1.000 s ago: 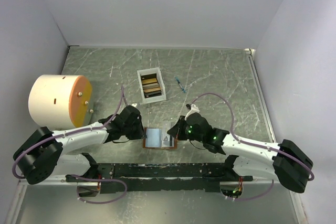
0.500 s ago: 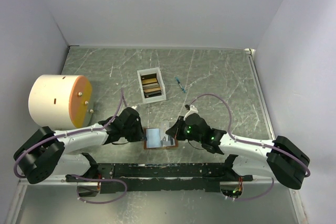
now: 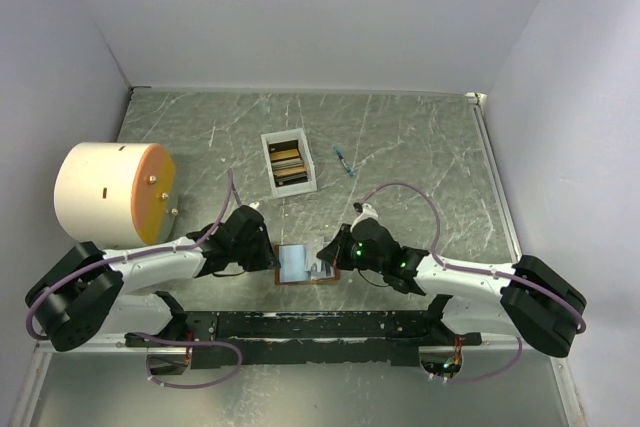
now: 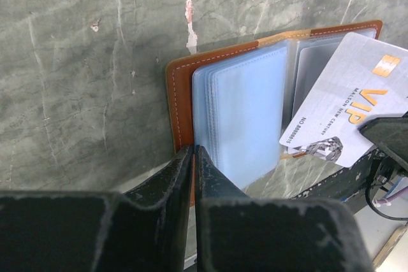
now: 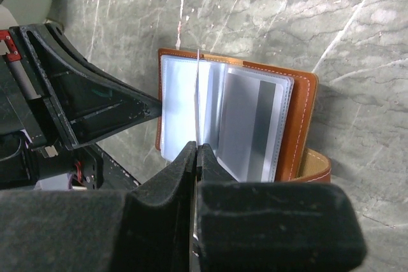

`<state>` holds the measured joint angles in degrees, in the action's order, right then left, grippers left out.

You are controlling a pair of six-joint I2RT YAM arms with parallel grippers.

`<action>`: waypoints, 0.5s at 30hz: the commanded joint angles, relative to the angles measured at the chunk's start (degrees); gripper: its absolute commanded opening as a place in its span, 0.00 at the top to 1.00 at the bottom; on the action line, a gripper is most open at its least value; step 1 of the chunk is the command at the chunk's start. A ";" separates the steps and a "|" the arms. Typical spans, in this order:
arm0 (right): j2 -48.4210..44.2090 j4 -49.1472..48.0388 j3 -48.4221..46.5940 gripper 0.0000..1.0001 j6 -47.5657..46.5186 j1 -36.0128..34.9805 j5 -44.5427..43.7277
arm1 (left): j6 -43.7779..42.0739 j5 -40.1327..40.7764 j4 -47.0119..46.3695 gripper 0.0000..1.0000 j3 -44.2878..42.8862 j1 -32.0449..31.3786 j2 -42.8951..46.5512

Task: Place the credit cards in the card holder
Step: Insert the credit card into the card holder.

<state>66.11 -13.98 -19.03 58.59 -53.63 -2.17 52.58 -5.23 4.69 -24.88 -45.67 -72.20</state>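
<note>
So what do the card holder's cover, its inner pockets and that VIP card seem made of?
Card holder cover: likely tan leather or imitation, matte, with pale stitching along the edge.
Inner pockets: clear bluish soft plastic, glossy, see-through in layers.
VIP card: probably stiff silvery plastic, with printed lettering.

Your left tool has its two dark fingers pressed nearly together on the near left edge of the card holder, pinching the brown cover there. The holder lies unfolded on the green marbled worktop, its pale blue sleeves lying flat. Over its right half, a silver credit card marked VIP sits tilted across the clear pockets.
</note>
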 commanded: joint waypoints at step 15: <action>0.85 -4.28 2.33 1.00 1.81 1.19 -0.07 | 0.24 -1.21 0.42 0.82 1.87 0.15 -0.38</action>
<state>66.28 -15.66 -17.54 59.99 -52.66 -2.11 52.90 -5.39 4.05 -24.51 -45.67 -72.05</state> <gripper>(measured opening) 0.007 0.183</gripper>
